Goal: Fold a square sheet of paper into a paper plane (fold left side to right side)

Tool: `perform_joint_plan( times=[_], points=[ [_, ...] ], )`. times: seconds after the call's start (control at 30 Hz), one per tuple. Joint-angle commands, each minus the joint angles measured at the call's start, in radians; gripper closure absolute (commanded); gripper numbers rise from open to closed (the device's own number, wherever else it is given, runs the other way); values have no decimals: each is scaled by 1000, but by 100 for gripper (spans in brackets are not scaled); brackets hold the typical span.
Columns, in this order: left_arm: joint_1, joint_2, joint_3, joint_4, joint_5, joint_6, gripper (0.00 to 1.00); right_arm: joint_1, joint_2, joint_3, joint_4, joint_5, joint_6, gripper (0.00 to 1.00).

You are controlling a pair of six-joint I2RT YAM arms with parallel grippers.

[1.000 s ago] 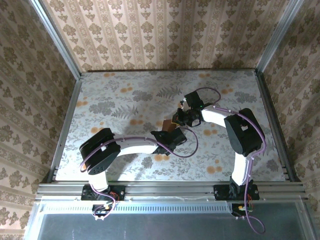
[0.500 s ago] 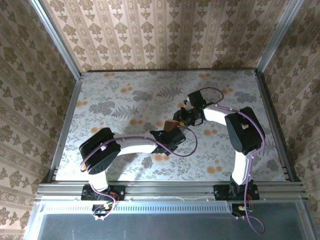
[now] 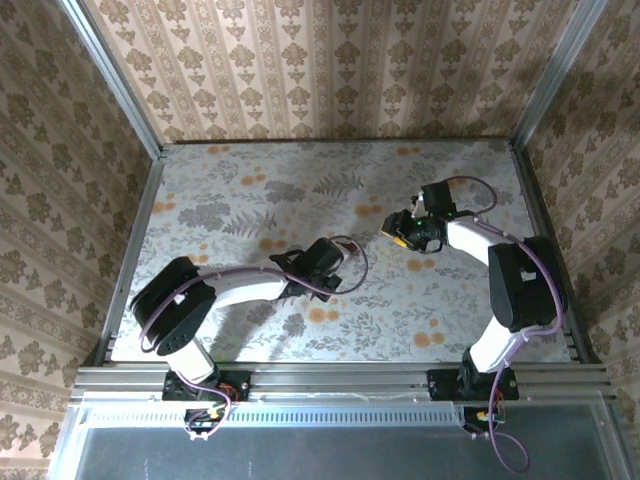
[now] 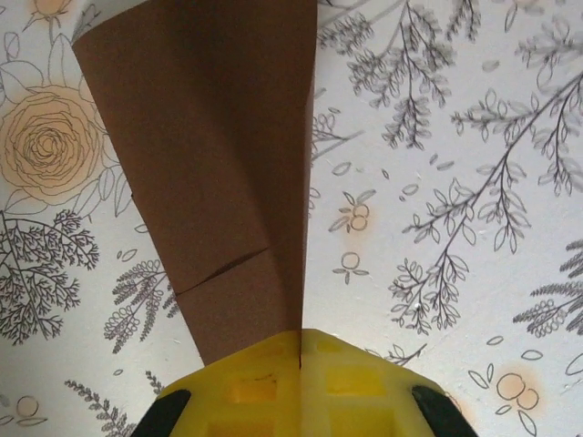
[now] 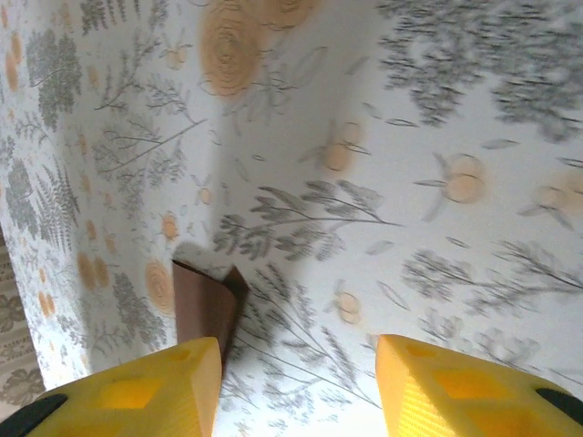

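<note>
Right tool now away; paper lengthwise ahead of left tool

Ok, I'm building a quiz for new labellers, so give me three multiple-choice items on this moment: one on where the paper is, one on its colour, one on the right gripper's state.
1. Where is the paper?
A. Pinched in the left gripper
B. Held by the other gripper
C. Lying flat, untouched

2. What colour is it?
A. White
B. Dark reddish-brown
C. Blue

3. The right gripper is:
A. shut on the paper
B. shut, empty
C. open, empty

Answers:
1 A, the left wrist view has its jaws closed on the paper's edge.
2 B, it reads brown in both wrist views.
3 C, its jaws stand apart with nothing between them.
</note>
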State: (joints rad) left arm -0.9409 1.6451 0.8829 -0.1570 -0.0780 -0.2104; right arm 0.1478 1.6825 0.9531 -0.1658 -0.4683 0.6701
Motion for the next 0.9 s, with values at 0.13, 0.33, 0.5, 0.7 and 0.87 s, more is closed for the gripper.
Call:
perform_joint_plan(
  times=[0.13,0.33,0.5,0.7,0.87],
  points=[
    [123,-23,-86,212,353,-193,100,-13,-80,-113,48,-5,-69,47],
    [174,44,-115,356,501,-307,100,-13,-69,-148,103,-39,-53,46],
    [210,92,-137,459,573,-387,100,-11,-64,-163,130,-60,-53,46],
    [257,120,-179,610,644,-494,100,5,-58,-195,189,-83,-32,46],
    [285,145,-223,755,689,-584,100,47,-27,-197,241,-87,-7,46]
  ],
)
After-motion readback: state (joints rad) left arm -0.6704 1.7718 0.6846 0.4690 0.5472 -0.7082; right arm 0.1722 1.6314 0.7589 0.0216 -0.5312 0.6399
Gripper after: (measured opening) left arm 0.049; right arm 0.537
